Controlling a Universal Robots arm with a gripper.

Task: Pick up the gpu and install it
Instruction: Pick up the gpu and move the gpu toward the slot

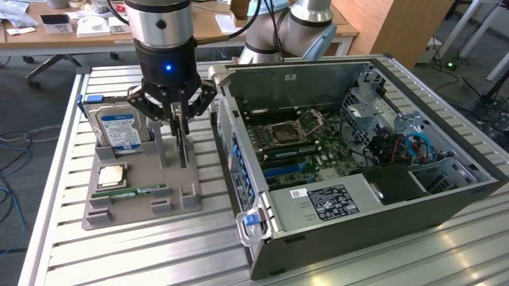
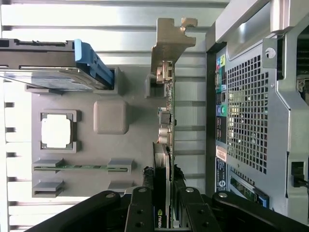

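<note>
On the counter (image 1: 119,250), a holder (image 1: 135,210) sits to the exterior view's left of the computer case (image 1: 358,220). In it, the hard drive (image 1: 119,128) stands behind, the graphics card (image 1: 185,149) upright nearest the case, chip (image 1: 111,174) and memory stick (image 1: 131,192) in front

Quick count: one gpu (image 1: 183,145), one hard drive (image 1: 119,128), one CPU chip (image 1: 111,175), one memory stick (image 1: 131,192), one gray holder tray (image 1: 135,215), one open PC case (image 1: 358,208), one gripper (image 1: 181,119).
</note>
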